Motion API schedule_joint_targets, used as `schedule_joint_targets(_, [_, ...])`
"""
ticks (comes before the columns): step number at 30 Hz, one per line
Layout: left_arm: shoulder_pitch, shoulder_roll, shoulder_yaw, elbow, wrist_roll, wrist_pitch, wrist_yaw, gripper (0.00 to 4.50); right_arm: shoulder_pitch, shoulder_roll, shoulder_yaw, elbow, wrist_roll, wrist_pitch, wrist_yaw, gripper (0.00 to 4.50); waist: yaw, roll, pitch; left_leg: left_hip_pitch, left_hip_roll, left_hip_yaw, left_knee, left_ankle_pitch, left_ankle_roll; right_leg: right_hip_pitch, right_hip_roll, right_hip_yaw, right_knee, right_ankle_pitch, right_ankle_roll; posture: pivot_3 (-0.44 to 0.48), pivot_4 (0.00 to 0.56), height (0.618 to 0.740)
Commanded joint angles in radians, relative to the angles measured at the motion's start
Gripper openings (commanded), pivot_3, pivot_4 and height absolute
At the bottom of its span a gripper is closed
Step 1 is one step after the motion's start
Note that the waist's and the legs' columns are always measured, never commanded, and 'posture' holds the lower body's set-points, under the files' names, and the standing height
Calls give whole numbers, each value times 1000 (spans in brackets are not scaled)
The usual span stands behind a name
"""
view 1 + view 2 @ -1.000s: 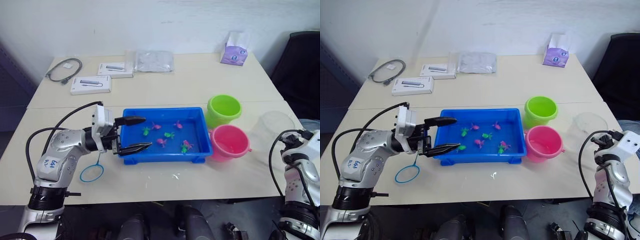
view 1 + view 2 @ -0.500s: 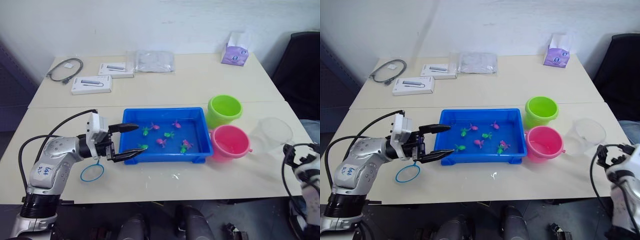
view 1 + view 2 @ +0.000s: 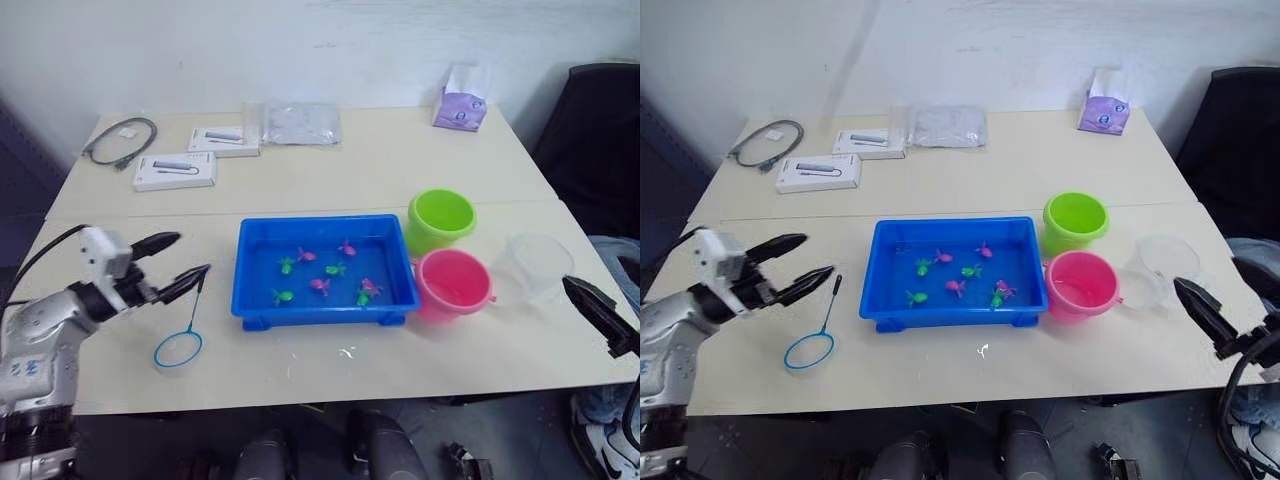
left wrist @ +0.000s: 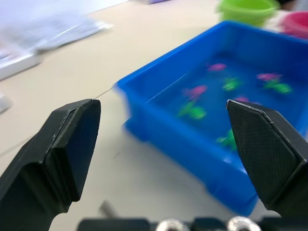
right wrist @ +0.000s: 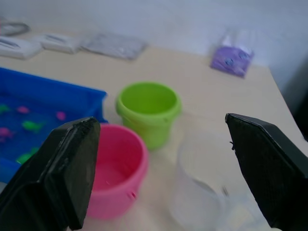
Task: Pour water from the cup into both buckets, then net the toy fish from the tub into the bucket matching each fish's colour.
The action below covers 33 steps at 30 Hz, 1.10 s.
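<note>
The blue tub (image 3: 320, 312) sits mid-table holding water and several small green and pink toy fish (image 3: 322, 286). Right of it stand the green bucket (image 3: 440, 218) and the pink bucket (image 3: 455, 285). The clear cup (image 3: 530, 268) stands upright just right of the pink bucket. The net (image 3: 178, 349) lies flat left of the tub, its black handle pointing towards the back of the table. My left gripper (image 3: 187, 255) hovers open high above the handle's end, nothing in it. My right gripper (image 5: 159, 120) is open and empty, off the table's right front corner, aimed at the cup and buckets.
At the back lie two white boxes (image 3: 175, 172), a grey cable (image 3: 115, 140), a clear plastic bag (image 3: 290, 122) and a purple tissue pack (image 3: 455, 108). A black chair (image 3: 590, 130) stands past the right edge. A seam (image 3: 200, 214) runs across the table behind the tub.
My left gripper drew back from the tub's left end to over the net's handle. The cup stayed upright beside the pink bucket. My right gripper's finger came into the head views.
</note>
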Motion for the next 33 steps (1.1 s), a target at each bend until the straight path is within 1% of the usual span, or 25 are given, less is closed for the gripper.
schedule_joint_targets(1, [101,9,133,48,46,-41,107,4500,-23,-17,136,-53,-35,-123,154,4410,1,-2,0,0,0,0,0,-1,0,0,-1,0,0,0,0,0,150,740])
schedule_joint_targets(3, [181,8,179,71,81,-56,155,4500,-42,-16,242,-38,-115,-216,236,4410,0,-4,-1,0,0,0,0,-2,0,0,-1,-1,-1,0,0,0,150,740])
schedule_joint_targets(5, [259,5,223,74,97,-63,182,4500,-50,-8,328,-22,-156,-278,298,4410,1,-5,-1,-1,0,0,0,-3,1,-1,-3,-2,-1,0,-1,0,150,740])
schedule_joint_targets(9, [375,-8,293,-11,68,0,227,4500,-92,-1,439,13,-184,-334,345,4410,11,-8,0,-1,-1,0,0,-5,3,-1,-6,-4,-2,0,-1,0,150,740])
schedule_joint_targets(10, [397,-11,299,-47,59,17,227,4500,-103,-3,457,26,-189,-346,357,4410,17,-8,0,-1,-2,0,0,-6,4,-1,-7,-4,-2,0,-1,0,150,740])
schedule_joint_targets(12, [446,10,284,-109,101,76,254,4500,-126,-7,486,57,-196,-366,379,4410,27,-9,-1,-1,-2,0,1,-7,4,0,-9,-4,-2,0,-1,0,150,740])
schedule_joint_targets(13, [462,22,270,-135,117,105,260,4500,-137,-8,497,71,-200,-375,387,4410,29,-9,-1,-1,-3,-1,1,-7,4,0,-10,-4,-2,0,-1,0,150,740])
schedule_joint_targets(14, [457,22,261,-166,105,143,270,4500,-147,-9,507,85,-203,-382,393,4410,32,-8,0,-1,-3,-1,1,-8,3,0,-10,-4,-2,-1,-1,0,150,740])
schedule_joint_targets(15, [444,20,256,-193,89,180,284,4500,-155,-9,514,95,-206,-388,394,4410,35,-8,-1,-1,-4,-1,1,-8,3,0,-10,-4,-2,-1,-1,0,150,740])
schedule_joint_targets(18, [356,32,194,-318,54,407,379,4500,-187,-2,536,120,-212,-402,390,4410,46,-8,0,-1,-3,-1,1,-7,3,0,-10,-5,-1,-1,-1,0,150,740])
schedule_joint_targets(21, [214,18,104,-432,11,647,485,4500,-195,-7,553,125,-212,-401,390,4410,51,-8,0,-1,-4,-1,1,-6,3,0,-10,-5,0,-1,-1,0,150,740])
schedule_joint_targets(23, [122,-2,53,-472,-2,798,554,4500,-193,-10,557,124,-216,-400,389,4410,49,-8,0,-1,-4,-1,2,-6,3,0,-10,-5,1,-1,-1,0,150,740])
schedule_joint_targets(25, [40,-20,-15,-479,26,959,637,4500,-185,-11,560,121,-225,-403,383,4410,46,-8,0,-1,-4,-1,2,-5,3,0,-10,-5,1,0,-1,0,150,740])
schedule_joint_targets(27, [-24,-52,-74,-473,44,1030,685,4500,-173,-10,563,116,-236,-412,379,4410,39,-7,-1,0,-4,0,2,-5,3,0,-8,-5,3,0,-1,0,150,740])
schedule_joint_targets(29, [-67,-85,-123,-459,65,1061,717,4500,-165,-9,563,107,-244,-418,369,4410,36,-7,-1,0,-4,0,2,-4,2,1,-7,-5,3,0,0,0,150,740])
schedule_joint_targets(31, [-92,-116,-173,-434,87,1085,741,4500,-156,-7,562,93,-251,-420,352,4410,38,-7,0,-1,-3,1,3,-4,2,1,-5,-5,3,0,0,0,150,740])
schedule_joint_targets(33, [-106,-138,-206,-412,90,1107,738,4500,-149,-6,561,78,-256,-419,334,4410,39,-7,0,-1,-2,1,4,-4,1,1,-4,-5,3,0,0,0,150,740])
